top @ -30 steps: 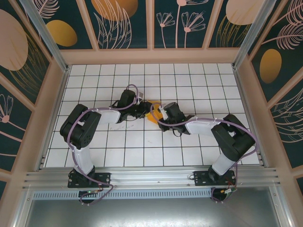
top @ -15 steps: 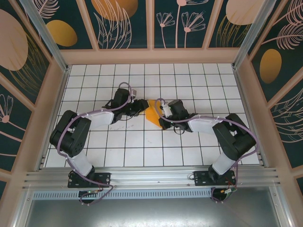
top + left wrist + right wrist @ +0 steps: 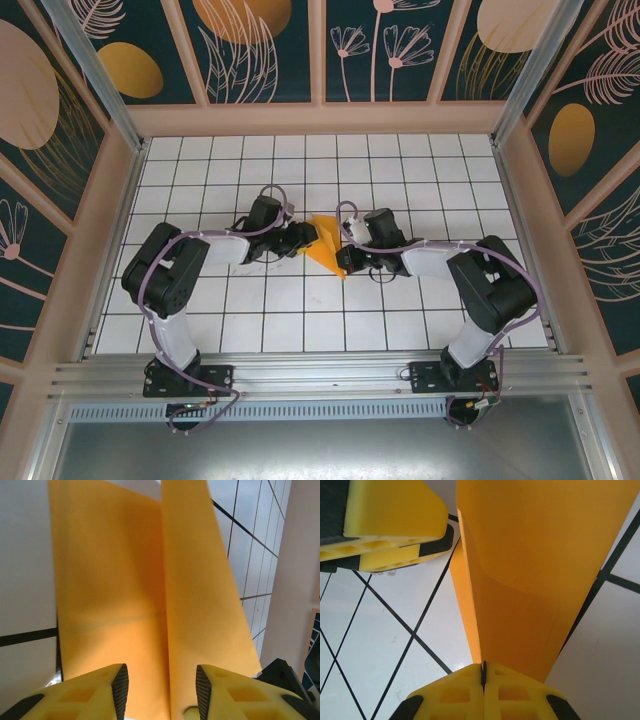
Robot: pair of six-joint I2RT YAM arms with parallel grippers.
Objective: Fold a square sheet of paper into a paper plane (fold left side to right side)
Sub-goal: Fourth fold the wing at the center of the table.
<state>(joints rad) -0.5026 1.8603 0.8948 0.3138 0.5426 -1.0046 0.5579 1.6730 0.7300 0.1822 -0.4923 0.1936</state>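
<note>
Top external view, nearest first: the aluminium rail [image 3: 320, 375] carries both arm bases, and from it the arms bend inward over the white tiled table [image 3: 300, 320] so that the claws meet opposite the rail's middle; the left gripper [image 3: 300, 238] and the right gripper [image 3: 347, 250] face each other there, with the square sheet of paper [image 3: 326, 246] between them, about halfway from the rail to the back wall [image 3: 320, 118]; the sheet is already creased into a narrower, pointed shape, its tip aimed toward the rail. On the right wrist camera, the right gripper [image 3: 483, 672] has its jaws pressed together on the paper's [image 3: 535, 580] near edge, apparently to anchor that side so the sheet cannot slide while the other side is worked. On the left wrist camera, the left gripper [image 3: 161, 691] stands partly wide, its pads apart and not clamping; a raised flap of the paper [image 3: 110, 580] rises in the gap between them, leaning toward the right-hand pad. My reading is that the left claw straddles this flap in order to carry it across toward the right side, the fold the task names; the crease looks soft and not yet pressed flat.
</note>
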